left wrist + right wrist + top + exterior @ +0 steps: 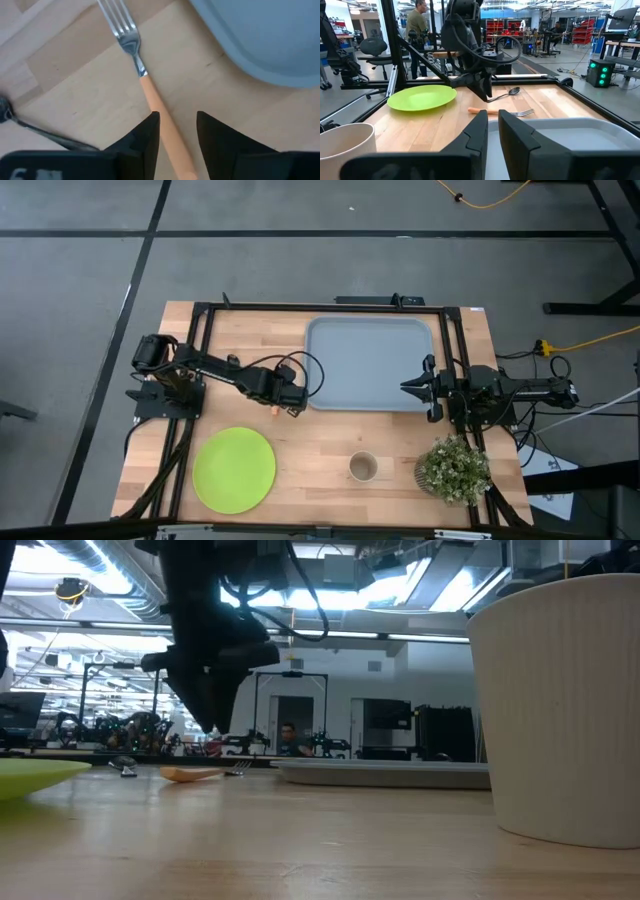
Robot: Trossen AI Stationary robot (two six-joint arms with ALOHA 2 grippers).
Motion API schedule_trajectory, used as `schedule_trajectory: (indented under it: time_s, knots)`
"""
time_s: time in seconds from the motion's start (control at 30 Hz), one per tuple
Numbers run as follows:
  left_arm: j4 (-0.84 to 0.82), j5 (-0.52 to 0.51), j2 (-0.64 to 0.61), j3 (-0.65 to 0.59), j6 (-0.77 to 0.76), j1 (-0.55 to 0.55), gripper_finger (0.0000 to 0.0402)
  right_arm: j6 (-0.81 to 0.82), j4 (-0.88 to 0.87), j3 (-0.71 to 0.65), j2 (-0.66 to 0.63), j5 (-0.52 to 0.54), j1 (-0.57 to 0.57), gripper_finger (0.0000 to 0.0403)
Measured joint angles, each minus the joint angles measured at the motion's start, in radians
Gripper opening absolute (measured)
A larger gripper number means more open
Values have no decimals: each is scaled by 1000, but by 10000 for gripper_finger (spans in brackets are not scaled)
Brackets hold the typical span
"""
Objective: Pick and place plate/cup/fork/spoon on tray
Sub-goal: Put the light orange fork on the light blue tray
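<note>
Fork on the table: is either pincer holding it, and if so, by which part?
No. The fork lies on the table, its orange handle below the left pincer's part-open jaws, ungripped. The right pincer holds nothing.

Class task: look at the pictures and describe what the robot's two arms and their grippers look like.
Both arms are dark, jointed and slim, with black cables looping along them. The left gripper has two black, flat, wedge-shaped fingers; the right gripper has the same black tapered pair. No markings show clearly.
</note>
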Motion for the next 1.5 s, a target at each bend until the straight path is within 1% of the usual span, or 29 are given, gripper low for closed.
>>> schedule_trajectory:
  time_s: [0.13, 0.3, 0.43, 0.53, 0.7, 0.83, 0.97, 1.07, 1.13, 1.23, 1.4, 1.5]
  knots:
    - [32, -7, 2, 0, -10, 10, 122, 0, 0, 0, 0, 0, 0, 51]
    - [152, -8, 5, 1, -2, 7, 123, 0, 0, 0, 0, 0, 0, 51]
    - [195, -101, 5, 1, -15, 19, 123, 0, 0, 0, 0, 0, 0, 51]
    - [167, -118, 5, 1, -78, 53, 124, 0, 0, 0, 0, 0, 0, 51]
    - [150, -87, 6, 1, -107, 130, 124, 0, 0, 0, 0, 0, 0, 51]
    - [135, -52, 7, 1, -108, 163, 124, 0, 0, 0, 0, 0, 0, 51]
    - [54, -20, 41, 1, -134, 159, 124, 0, 0, 0, 0, 0, 0, 51]
    - [42, 48, 92, 1, -139, 146, 124, 0, 0, 0, 0, 0, 0, 51]
    - [61, 72, 121, 0, -136, 131, 124, 0, 0, 0, 1, 0, 0, 51]
    - [74, 74, 149, 2, -141, 116, 124, 0, 0, 0, 1, 0, 0, 51]
    - [33, 96, 164, 2, -160, 114, 124, 2, -1, 0, 2, 0, 0, 51]
    - [30, 69, 151, 0, -160, 110, 124, 1, -1, 0, 2, 0, 0, 51]
